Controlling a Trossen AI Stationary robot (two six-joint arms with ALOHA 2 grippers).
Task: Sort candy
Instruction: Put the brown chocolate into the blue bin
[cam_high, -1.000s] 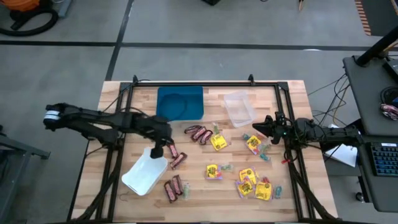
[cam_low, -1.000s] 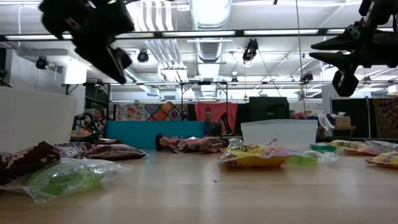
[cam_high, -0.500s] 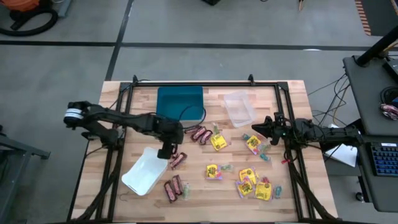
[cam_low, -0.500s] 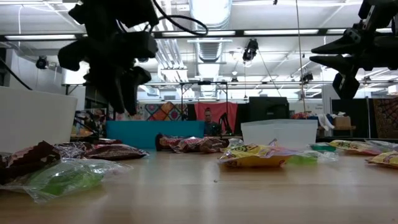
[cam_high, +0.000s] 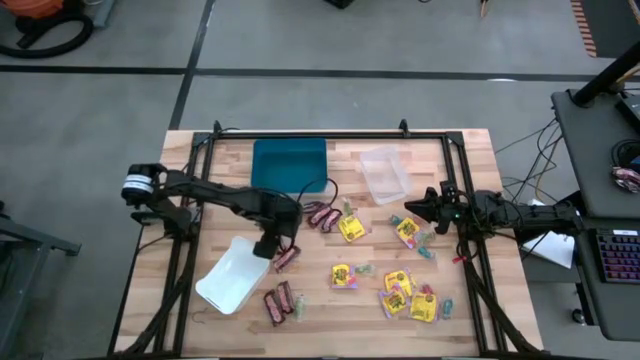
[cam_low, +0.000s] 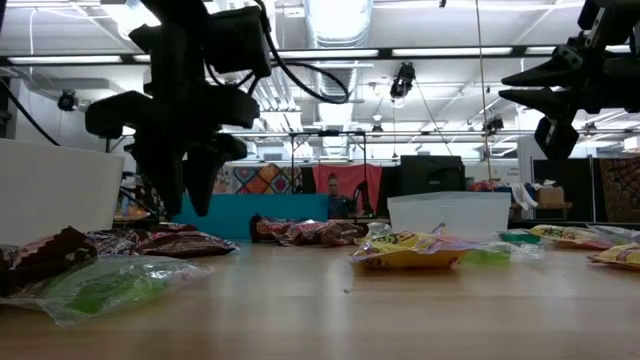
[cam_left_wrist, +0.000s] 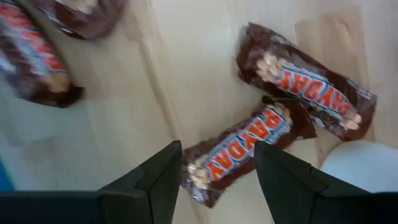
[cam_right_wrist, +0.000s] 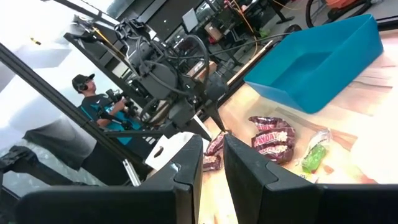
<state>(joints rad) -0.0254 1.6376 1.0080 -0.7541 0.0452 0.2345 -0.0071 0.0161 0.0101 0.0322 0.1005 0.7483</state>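
Hovering over the wooden table (cam_high: 470, 150), the left gripper (cam_left_wrist: 216, 163) had its fingers spread apart, straddling a brown PayDay mini bar (cam_left_wrist: 239, 152) that lay flat on the wood; the bar was not gripped. A second PayDay bar (cam_left_wrist: 306, 81) lay touching the first at one end, just beside the white tray (cam_left_wrist: 360, 165). In the high view this gripper (cam_high: 272, 243) sat between the white tray (cam_high: 225, 282) and the blue tray (cam_high: 289, 162), above the bar pair (cam_high: 286, 257).

The right gripper (cam_high: 412, 207) waited at the right side of the table, raised above the surface in the low view (cam_low: 548, 85). Its fingers stood only narrowly parted, nothing seen between them.

Candy lay scattered:
- more brown bars (cam_high: 320, 214) near the blue tray, another pair (cam_high: 279, 303) near the front edge;
- yellow packets (cam_high: 350, 229) mid-table, a cluster (cam_high: 410, 301) toward front right;
- small pastel sweets (cam_high: 427, 243) among the yellow ones.

A clear tray (cam_high: 384, 172) stood beside the blue one. The right wrist view showed a person (cam_right_wrist: 99, 106) seated beyond the table.
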